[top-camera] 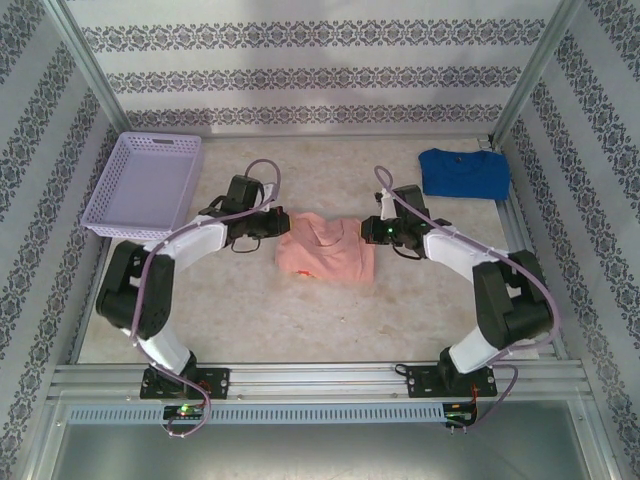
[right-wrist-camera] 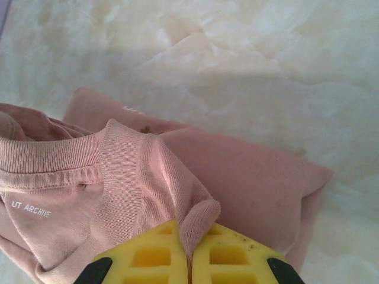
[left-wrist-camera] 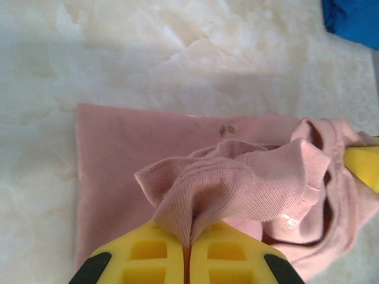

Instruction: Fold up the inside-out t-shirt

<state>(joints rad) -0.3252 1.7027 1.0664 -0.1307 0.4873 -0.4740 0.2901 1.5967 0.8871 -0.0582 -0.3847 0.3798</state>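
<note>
Left end effector (left-wrist-camera: 188,239), right end effector (right-wrist-camera: 190,251) each clamped on t-shirt (left-wrist-camera: 148,154) ribbing.

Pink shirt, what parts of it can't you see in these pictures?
- Top view: the pink shirt's orange print is too small to read.
- Left wrist view: the pinched fold is hidden between the left fingers; the blue t-shirt is cut by the corner.
- Right wrist view: the shirt runs past the left edge; the right fingers hide its near edge.
</note>
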